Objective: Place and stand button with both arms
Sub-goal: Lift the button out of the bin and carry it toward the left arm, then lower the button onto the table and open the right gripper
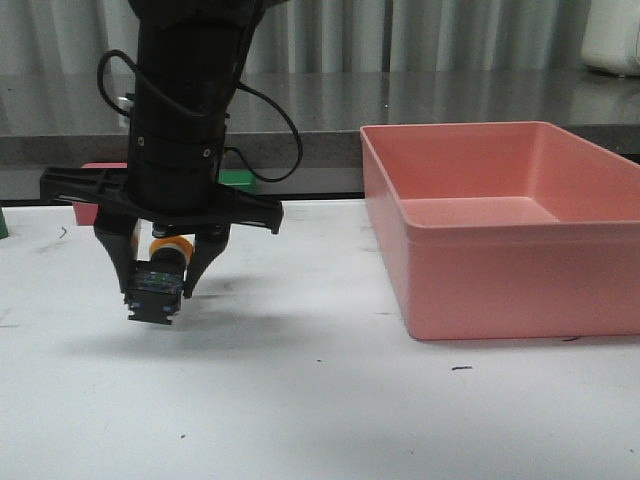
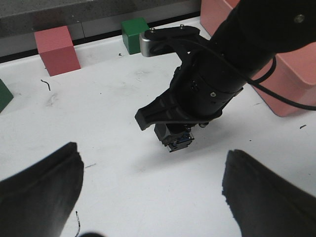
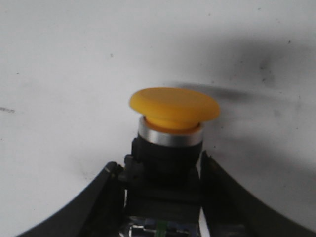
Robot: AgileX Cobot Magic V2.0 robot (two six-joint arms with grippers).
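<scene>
My right gripper (image 1: 157,292) reaches down at the left of the table and is shut on the button (image 1: 160,282). It grips the blocky black-and-bluish base, which hangs a little above the white table, tilted. The yellow cap (image 3: 174,106) points away past the fingertips in the right wrist view, where the right gripper (image 3: 160,165) clamps the black collar and base. In the left wrist view the button (image 2: 177,142) hangs under the right arm's gripper (image 2: 173,132). My left gripper (image 2: 153,158) is open and empty, short of the button, with bare table between its fingers (image 2: 44,182).
A large pink bin (image 1: 480,270) stands at the right. A pink cube (image 2: 57,49) and a green cube (image 2: 134,33) sit at the table's far edge behind the right arm. Another green block (image 2: 4,96) is at the far left.
</scene>
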